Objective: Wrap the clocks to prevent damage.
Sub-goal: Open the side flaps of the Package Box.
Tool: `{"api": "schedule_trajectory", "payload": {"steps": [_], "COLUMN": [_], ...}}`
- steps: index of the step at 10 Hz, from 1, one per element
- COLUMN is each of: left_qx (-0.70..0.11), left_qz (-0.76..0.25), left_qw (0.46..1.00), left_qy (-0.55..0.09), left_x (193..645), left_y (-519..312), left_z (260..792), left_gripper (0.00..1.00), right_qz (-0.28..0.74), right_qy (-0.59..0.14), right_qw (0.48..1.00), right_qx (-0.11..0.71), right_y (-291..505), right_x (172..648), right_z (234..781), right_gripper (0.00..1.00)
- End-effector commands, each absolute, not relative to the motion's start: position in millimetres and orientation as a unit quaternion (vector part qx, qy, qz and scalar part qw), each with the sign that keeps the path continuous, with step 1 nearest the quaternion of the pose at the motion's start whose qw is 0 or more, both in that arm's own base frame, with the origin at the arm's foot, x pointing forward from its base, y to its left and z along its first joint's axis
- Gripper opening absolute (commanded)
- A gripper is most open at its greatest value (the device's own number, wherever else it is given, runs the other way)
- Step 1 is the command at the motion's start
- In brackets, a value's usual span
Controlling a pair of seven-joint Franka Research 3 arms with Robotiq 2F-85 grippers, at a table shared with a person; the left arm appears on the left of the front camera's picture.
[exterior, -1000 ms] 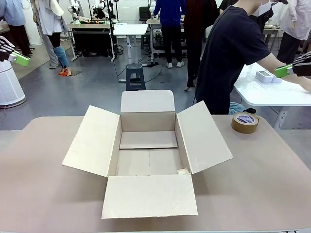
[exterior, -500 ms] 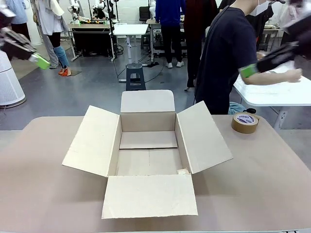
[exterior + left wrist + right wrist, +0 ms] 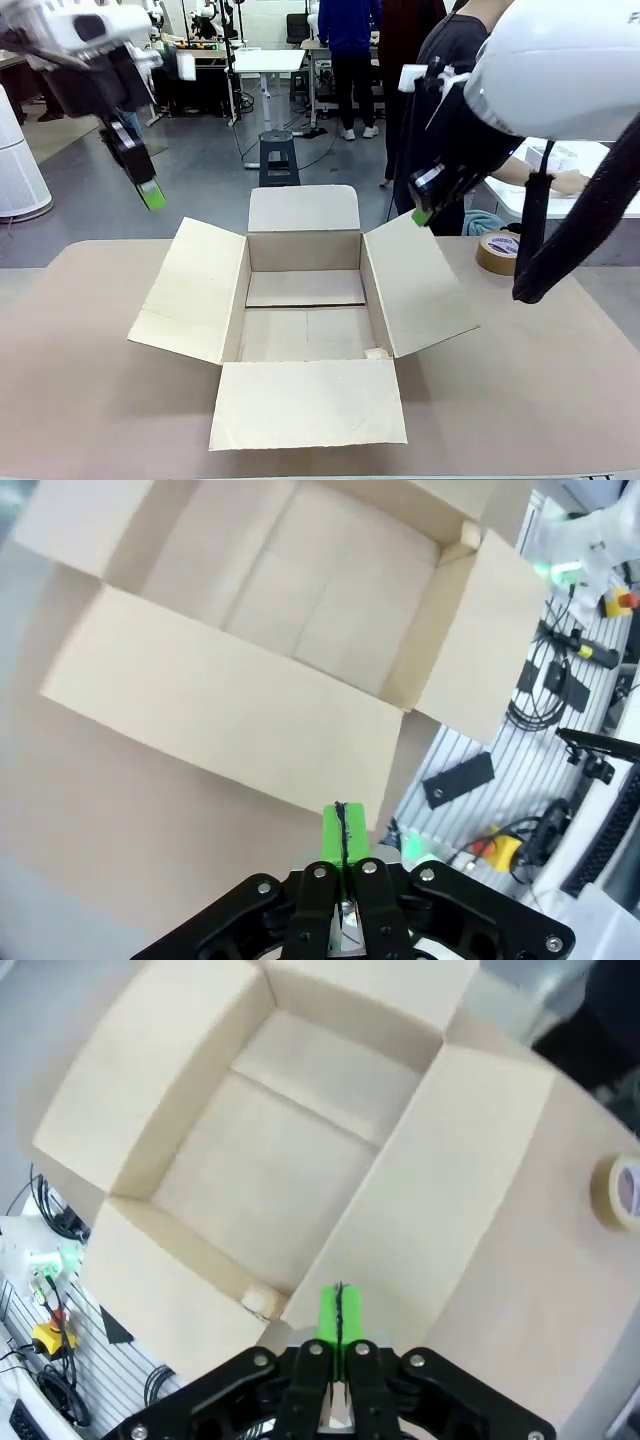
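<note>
1. Front: open cardboard box (image 3: 305, 250) is sitting mid-table (image 3: 80, 400). Left gripper (image 3: 152, 195) is hanging up-left of it and right gripper (image 3: 422, 213) up-right, both pinched shut and empty.
2. Left wrist: green pads (image 3: 332, 830) are pressing together over a box flap.
3. Right wrist: pads are meeting above the box, and a tape roll (image 3: 618, 1190) is lying beside it.

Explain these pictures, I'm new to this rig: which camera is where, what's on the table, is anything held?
Two white robot arms work over a table, with a person at another one behind it. The wide picture looks across it from between the arms; the other two come from wrist cameras looking along each arm's green-padded fingers. On the table: an open cardboard box and a tape roll. The left end effector and right end effector hang in the air near the box, shut, holding nothing.
</note>
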State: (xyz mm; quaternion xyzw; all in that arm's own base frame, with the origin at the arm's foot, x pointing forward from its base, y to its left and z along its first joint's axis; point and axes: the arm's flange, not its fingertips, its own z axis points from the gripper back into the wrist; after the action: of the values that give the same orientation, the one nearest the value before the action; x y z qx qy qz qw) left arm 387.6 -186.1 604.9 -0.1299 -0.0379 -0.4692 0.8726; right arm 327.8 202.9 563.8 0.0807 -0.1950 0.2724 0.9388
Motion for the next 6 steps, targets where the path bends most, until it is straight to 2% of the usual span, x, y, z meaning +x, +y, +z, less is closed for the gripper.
{"api": "schedule_trajectory", "payload": {"steps": [1, 2, 3, 6], "left_qx": [-0.138, -0.126, -0.135, -0.135], "left_qz": [-0.442, -0.445, -0.456, -0.456], "left_qw": [0.886, 0.886, 0.879, 0.879], "left_qy": [-0.014, -0.028, -0.018, -0.018], "left_x": [391.8, 393.5, 390.6, 390.6], "left_y": [-186.5, -181.0, -192.3, -192.3], "left_z": [589.9, 590.5, 589.4, 589.4], "left_gripper": [0.00, 0.00, 0.00, 0.00], "right_qz": [0.260, 0.309, 0.265, 0.265], "right_qy": [-0.158, -0.149, -0.171, -0.171], "right_qw": [0.950, 0.938, 0.946, 0.946], "right_qx": [0.064, 0.050, 0.072, 0.072], "right_y": [206.6, 198.3, 204.4, 204.4], "right_x": [335.5, 335.2, 332.7, 332.7], "right_z": [568.5, 569.4, 556.1, 556.1], "right_gripper": [0.01, 0.01, 0.01, 0.01]}}
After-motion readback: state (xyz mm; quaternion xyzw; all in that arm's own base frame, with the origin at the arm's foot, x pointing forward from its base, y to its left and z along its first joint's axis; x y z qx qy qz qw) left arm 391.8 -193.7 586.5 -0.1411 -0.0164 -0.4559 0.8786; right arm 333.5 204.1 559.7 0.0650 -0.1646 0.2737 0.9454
